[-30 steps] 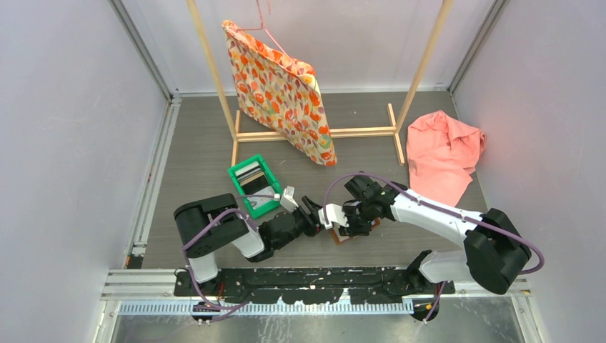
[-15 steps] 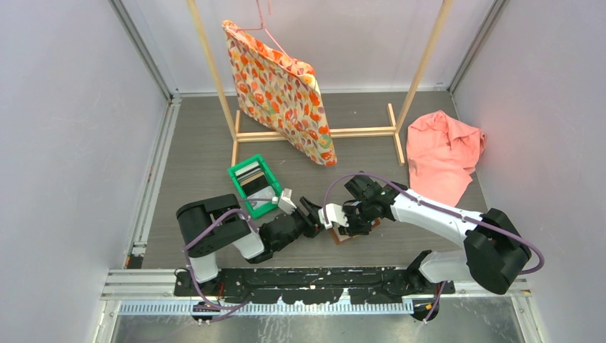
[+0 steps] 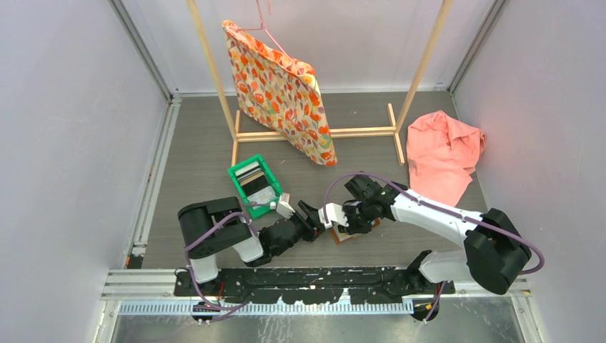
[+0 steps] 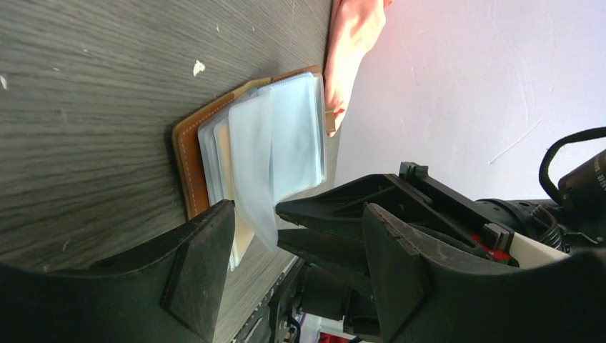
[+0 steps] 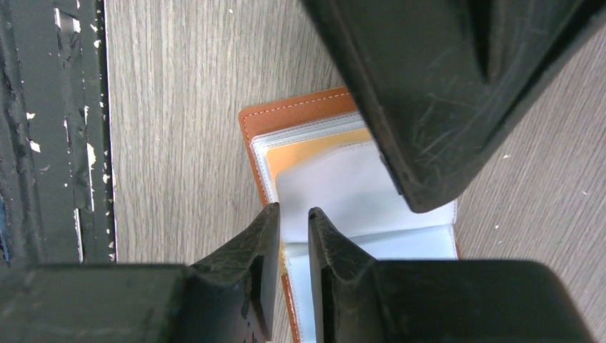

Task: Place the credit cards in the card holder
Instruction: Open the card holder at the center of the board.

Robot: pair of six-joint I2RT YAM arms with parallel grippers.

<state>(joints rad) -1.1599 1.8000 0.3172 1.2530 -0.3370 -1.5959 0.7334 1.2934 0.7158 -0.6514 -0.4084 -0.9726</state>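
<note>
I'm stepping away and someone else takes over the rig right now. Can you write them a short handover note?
Left claw: open, empty, hovering beside the card holder.
Right claw: nearly closed at the edge of a clear sleeve; whether it grips it cannot be confirmed.
Card holder: open on the table under both claws, one sleeve lifted.
Credit cards: in the green bin, beyond the left arm.
Done: holder opened. No card clearly inserted; an orange layer under the sleeves cannot be identified.
Left: fetch the cards from the bin and slide them in.

Floral bag (image 3: 282, 96) hangs from rack (image 3: 361, 131) near pink cloth (image 3: 439, 153).
</note>
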